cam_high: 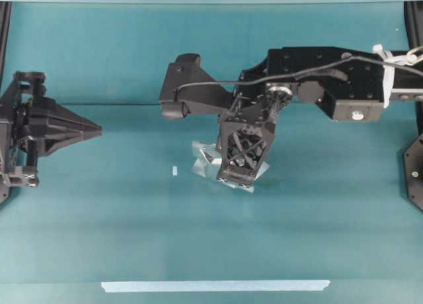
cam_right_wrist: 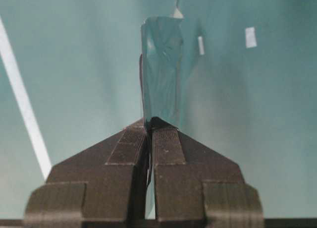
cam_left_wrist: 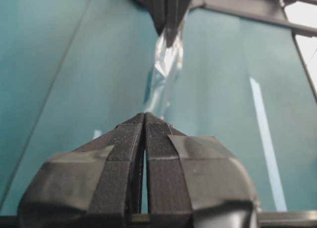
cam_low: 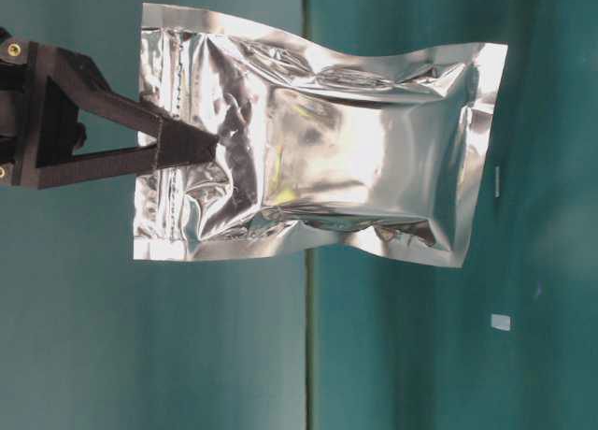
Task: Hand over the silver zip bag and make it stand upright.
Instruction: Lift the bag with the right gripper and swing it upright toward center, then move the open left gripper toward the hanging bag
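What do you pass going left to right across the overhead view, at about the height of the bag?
Left gripper, its jaws shut and empty → small pale tape scrap on the table → silver zip bag, held by the right gripper whose jaws are shut on it.

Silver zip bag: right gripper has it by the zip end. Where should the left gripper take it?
Take the free flat sealed edge of the silver zip bag, opposite the right gripper; the puffed centre would slip. The left gripper is shut, so open it, then come in from its own side, jaws across the edge.
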Controlling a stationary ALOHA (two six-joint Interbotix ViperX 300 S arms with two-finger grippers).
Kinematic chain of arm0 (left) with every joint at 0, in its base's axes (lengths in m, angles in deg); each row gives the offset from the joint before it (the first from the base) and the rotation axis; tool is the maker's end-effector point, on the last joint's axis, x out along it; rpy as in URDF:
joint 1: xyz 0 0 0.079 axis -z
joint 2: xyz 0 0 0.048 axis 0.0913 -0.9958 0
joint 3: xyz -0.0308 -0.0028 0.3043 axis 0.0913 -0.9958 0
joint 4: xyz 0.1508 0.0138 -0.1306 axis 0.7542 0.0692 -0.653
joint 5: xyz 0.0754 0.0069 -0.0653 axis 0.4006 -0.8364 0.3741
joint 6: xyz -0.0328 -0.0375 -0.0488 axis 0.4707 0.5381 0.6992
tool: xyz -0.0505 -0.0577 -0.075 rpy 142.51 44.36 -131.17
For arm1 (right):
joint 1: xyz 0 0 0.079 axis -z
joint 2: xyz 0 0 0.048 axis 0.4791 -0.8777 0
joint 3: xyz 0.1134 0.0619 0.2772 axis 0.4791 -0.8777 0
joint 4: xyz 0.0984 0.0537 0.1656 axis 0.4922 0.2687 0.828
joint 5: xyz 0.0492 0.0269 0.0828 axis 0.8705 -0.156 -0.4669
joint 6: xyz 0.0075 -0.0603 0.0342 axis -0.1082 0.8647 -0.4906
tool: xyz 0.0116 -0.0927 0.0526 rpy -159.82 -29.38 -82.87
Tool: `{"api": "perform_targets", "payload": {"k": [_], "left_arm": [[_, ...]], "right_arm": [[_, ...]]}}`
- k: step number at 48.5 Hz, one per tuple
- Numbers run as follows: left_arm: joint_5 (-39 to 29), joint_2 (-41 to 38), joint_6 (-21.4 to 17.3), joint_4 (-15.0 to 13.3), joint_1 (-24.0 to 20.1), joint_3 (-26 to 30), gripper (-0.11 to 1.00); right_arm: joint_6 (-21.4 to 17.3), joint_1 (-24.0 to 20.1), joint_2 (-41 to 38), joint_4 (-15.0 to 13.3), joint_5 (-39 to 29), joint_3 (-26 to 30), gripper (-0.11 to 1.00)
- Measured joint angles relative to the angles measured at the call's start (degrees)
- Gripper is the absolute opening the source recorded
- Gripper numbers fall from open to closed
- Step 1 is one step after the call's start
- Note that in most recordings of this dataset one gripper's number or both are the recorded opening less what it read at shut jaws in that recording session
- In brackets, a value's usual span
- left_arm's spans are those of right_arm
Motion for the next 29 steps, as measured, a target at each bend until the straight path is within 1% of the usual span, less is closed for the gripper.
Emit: {"api": "perform_targets", "payload": {"k": [11, 21, 29], "left_arm": [[2.8, -0.1, -0.2, 0.0, 0.0, 0.0, -0.01], [1.3, -3.1, 0.4, 0.0, 0.4, 0.1, -0.01], [4.2, -5.8, 0.4, 0.0, 0.6, 0.3, -0.01]], "right_arm": [[0.3, -0.3, 0.0, -1.8, 0.3, 0.0, 0.02], [0.3, -0.2, 0.0, -1.8, 1.8, 0.0, 0.02], [0.3, -0.3, 0.0, -1.8, 2.6, 0.0, 0.02]]}}
